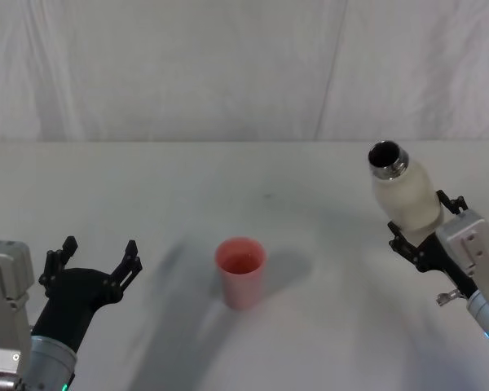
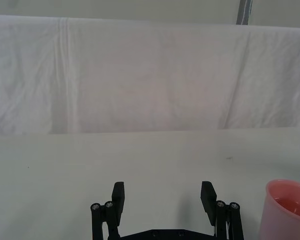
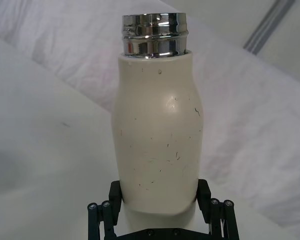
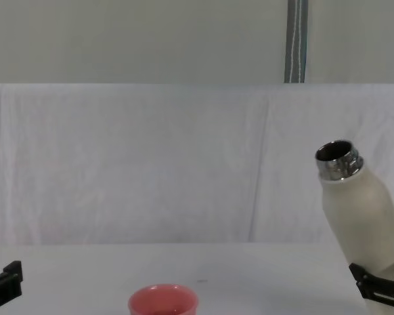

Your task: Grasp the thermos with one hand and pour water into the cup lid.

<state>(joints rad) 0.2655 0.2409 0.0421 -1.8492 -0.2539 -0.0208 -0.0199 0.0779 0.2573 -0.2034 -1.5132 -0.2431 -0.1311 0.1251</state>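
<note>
The right tool pinches the thermos, tilted above the counter, well apart from the cup lid; the left tool rests spread.

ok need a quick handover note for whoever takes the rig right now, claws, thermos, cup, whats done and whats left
Right claw: shut on the thermos near its base, holding it off the table, tilted with its open steel neck toward the cup lid.
Left claw: open, idle, low on the left.
Cup lid: upright mid-table, apart from both claws, some liquid seems to be inside.
Done: thermos grasped and lifted.
Left: no stream visible; check the cup level, pour more if needed, then set the thermos down.
</note>
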